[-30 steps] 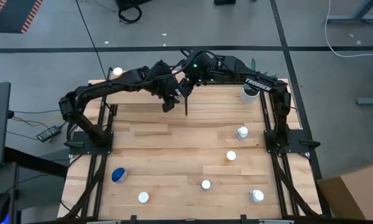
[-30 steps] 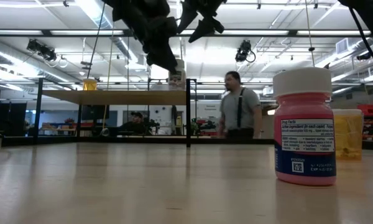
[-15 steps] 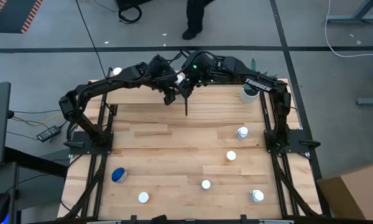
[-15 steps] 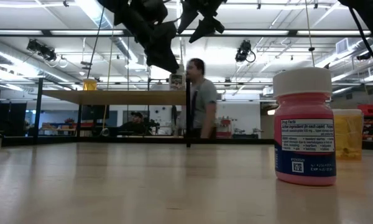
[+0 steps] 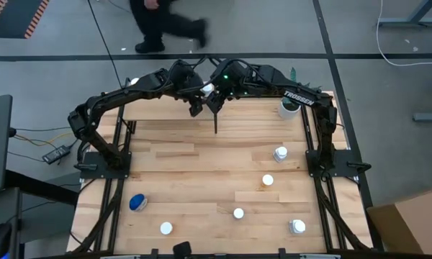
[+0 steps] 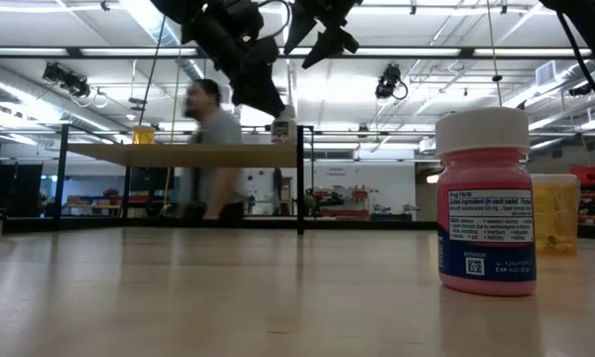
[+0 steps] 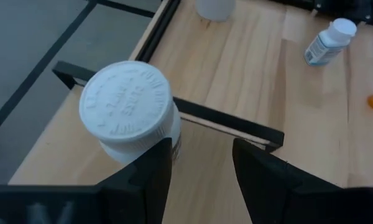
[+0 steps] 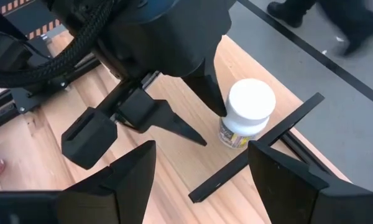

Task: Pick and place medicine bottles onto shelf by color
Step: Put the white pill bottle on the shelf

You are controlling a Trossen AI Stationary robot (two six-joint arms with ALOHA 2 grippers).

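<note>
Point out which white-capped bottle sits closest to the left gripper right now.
The white bottle standing on the shelf, right beside the left gripper. One open finger is right against it, while the other bottles stand down on the table.

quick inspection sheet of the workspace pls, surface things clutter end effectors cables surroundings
surface: plank table, shelf at its far edge.
job's things: white bottle on the shelf's corner; orange bottle at the shelf's other end; blue bottle and five white-capped ones on the table; pink bottle close to the low camera.
clutter: plant pot at the far right corner.
end effectors: left end effector open, one finger beside the white bottle; right end effector open above the shelf.
cables: wires off the table's left side.
surroundings: person walking past.
</note>
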